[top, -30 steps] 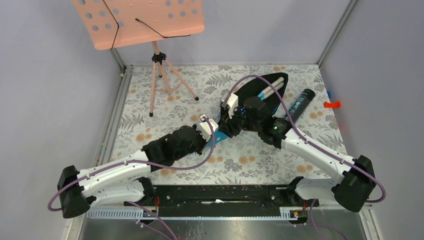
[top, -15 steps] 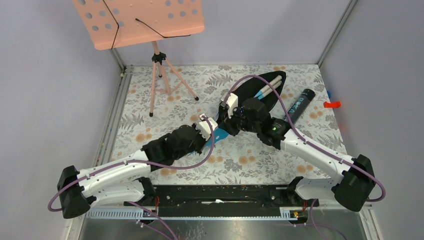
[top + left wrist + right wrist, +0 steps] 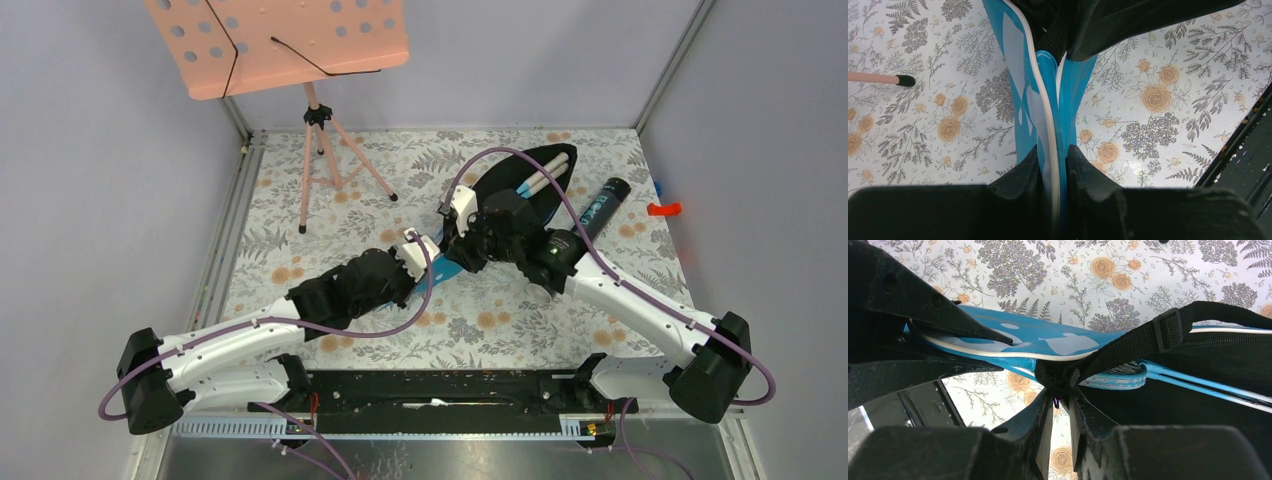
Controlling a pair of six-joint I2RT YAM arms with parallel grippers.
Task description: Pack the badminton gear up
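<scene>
Tablecloth printed with grey ferns and orange roses covers the table [image 3: 300, 210] under my two arms. At the far left a pink music stand [image 3: 290, 45] rises on its tripod, well apart from my work. The bag [image 3: 556, 160], blue outside and black within, lies slantwise across the middle of the table, one end towards the far right corner and the other, narrow and blue, pointing at my left arm. Two rackets [image 3: 541, 181] lie inside it: their cream handles show against the black at the far end, and in my right wrist view one light-blue head [image 3: 1120, 382] peeks out at the near end, just under the black strap [image 3: 1168, 327]. A dark tube [image 3: 598, 208] lies flat on the cloth just beside the bag, on its right. My left pincer [image 3: 1053, 150] is closed tight on the bag's narrow blue end, the white piping running straight between my fingers. My right pincer [image 3: 1062, 402] is drawn in to a thin slit on the dark knot where the strap meets the bag's edge; whether I have the strap itself or a zip pull, I cannot tell. A small red piece [image 3: 663, 209] sits at the right edge of the table.
</scene>
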